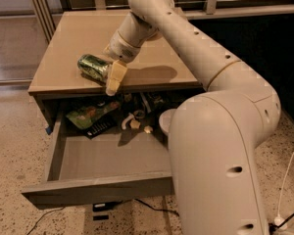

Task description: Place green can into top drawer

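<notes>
Green can [93, 66] lies on side on worktop [73, 33], near front edge. Hand [112, 76] at can's 3 o'clock end, touching it; whether clamped on it, cannot tell. Top drawer [98, 192] open at 6 o'clock, likely ready for drop; green snack bag [85, 115] at its rear.

Tan cabinet [78, 43] stands on speckled floor [19, 131].

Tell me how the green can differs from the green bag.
The shiny metallic green can lies on its side on the tan cabinet top; the flat green snack bag lies in the open grey drawer. The can is round, the bag flat. The pincer is beside the can, not the bag. Both are green.
</notes>
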Motion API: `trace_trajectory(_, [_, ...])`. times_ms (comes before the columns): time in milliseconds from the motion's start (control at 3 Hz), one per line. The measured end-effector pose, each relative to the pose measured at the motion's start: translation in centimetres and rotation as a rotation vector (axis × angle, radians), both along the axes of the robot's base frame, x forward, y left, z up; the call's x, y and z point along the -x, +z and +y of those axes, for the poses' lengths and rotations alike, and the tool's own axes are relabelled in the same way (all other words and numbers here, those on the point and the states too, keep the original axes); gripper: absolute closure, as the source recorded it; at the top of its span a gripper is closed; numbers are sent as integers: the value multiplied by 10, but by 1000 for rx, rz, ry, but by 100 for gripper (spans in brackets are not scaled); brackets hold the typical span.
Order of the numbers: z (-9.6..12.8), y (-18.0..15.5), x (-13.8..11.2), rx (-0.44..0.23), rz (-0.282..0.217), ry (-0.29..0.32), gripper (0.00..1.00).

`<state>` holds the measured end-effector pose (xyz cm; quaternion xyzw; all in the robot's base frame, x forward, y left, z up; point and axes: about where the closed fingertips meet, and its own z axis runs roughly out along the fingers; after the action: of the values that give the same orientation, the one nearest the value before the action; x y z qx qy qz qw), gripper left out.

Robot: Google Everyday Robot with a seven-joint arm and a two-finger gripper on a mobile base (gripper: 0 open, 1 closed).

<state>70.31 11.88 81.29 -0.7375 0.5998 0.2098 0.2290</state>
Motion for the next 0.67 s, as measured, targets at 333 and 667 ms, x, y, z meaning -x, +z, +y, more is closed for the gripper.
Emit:
trace_trajectory(333, [13, 0, 2, 6, 3, 36, 0])
trace_trajectory(667, [21, -2, 3, 14, 13, 60, 0])
